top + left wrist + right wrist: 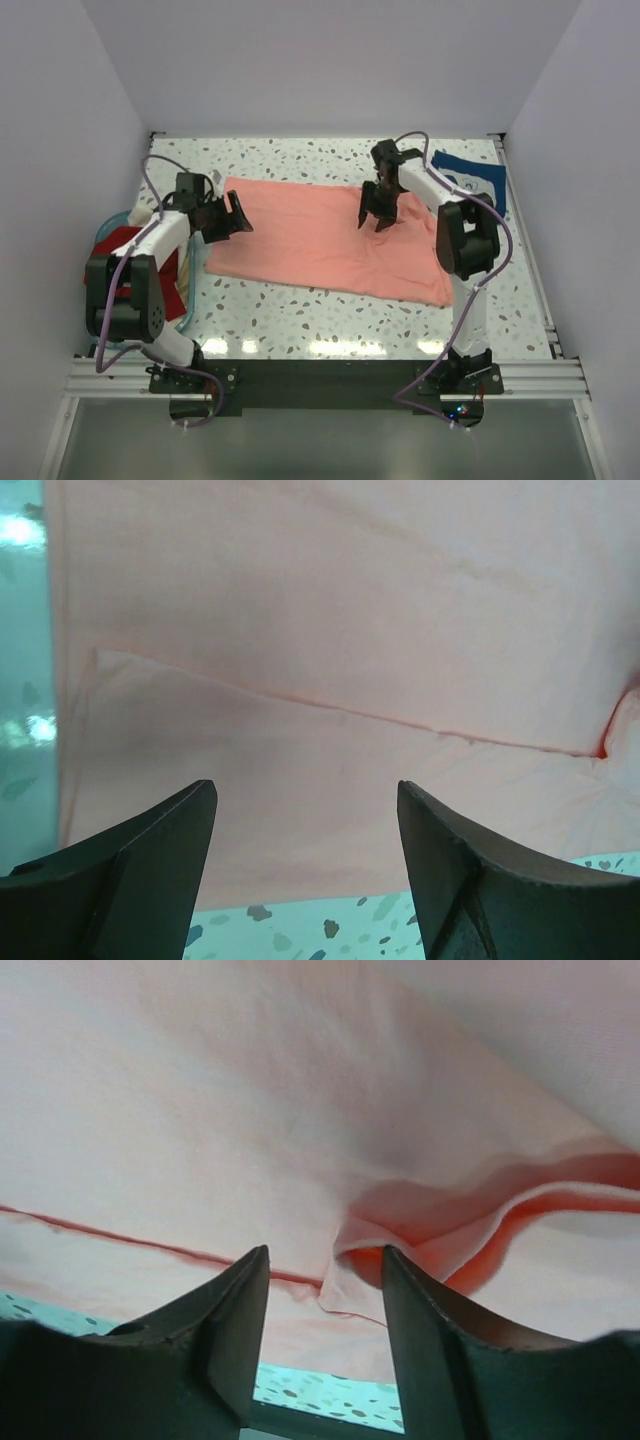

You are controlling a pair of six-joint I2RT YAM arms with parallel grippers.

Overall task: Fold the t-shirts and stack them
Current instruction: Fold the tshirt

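My left tool (240, 218) hangs wide open over the left edge of the plain salmon-pink cloth t-shirt (310, 245), which lies spread on the speckled worktop (300, 315). My right tool (377, 224) is over the shirt's right half, jaws apart and gripping nothing, with a small raised fold just beyond it. A navy blue printed t-shirt (470, 178) lies far right.

arms (165, 232): white links, black joints | cables (144, 180): purple | fingers (130, 870): black

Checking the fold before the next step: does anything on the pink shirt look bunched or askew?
Yes. The salmon-pink shirt lies mostly flat, but a ridge of cloth stands puckered up at the right gripper, where the surface is not smooth.
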